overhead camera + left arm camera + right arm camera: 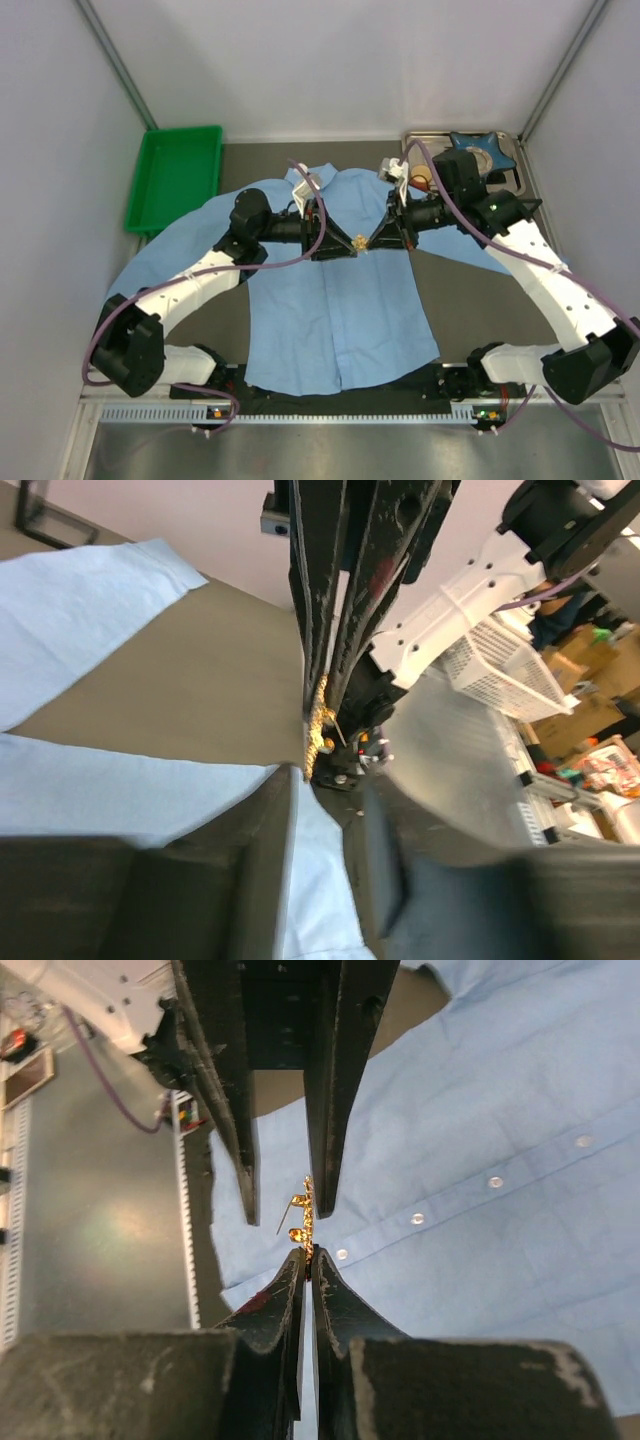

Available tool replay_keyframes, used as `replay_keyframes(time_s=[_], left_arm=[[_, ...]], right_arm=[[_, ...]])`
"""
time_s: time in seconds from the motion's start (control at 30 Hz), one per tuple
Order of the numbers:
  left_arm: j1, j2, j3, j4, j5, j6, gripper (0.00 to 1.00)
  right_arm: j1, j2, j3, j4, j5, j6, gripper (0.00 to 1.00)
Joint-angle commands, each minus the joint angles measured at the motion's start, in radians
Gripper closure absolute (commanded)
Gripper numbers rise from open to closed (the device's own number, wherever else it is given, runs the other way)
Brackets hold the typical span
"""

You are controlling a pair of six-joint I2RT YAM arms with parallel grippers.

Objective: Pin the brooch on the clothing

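A: Where is the brooch [303, 1218]?
B: Over the chest of the shirt [480, 1110], its lower end clenched in the right tool [307, 1258], its long axis running 12 to 6 in the right wrist view
A: And the left tool [286, 1210]?
B: It reaches in from 12 o'clock with its jaws parted either side of the brooch, gripping nothing

Left arm [200, 275] and right arm [540, 265] were bent at the elbow, both reaching inward, grippers meeting tip to tip at the middle. Right gripper [307, 1260] was pinched closed on the brooch [304, 1210]. Left gripper [286, 1215] faced it, jaws slightly apart, one finger on either side of the brooch.
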Motion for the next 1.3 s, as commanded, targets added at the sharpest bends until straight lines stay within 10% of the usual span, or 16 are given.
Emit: replay_keyframes(time_s=[0.0,0.37,1.27], left_arm=[[0.042,-0.075,-0.013,0.01,-0.071,-0.01,0.5],[0.102,-0.207,-0.087,-0.045,-0.284,0.156,0.43],[-0.116,-0.078,0.048,0.052,-0.55,0.398,0.68]], right_arm=[[0.008,-0.117,-0.027,0.178,0.191,0.021,1.0],[0.151,-0.265,-0.174,0.484,0.805,-0.076,1.0],[0.232,-0.231,-0.2,0.533,0.809,-0.11,1.0]])
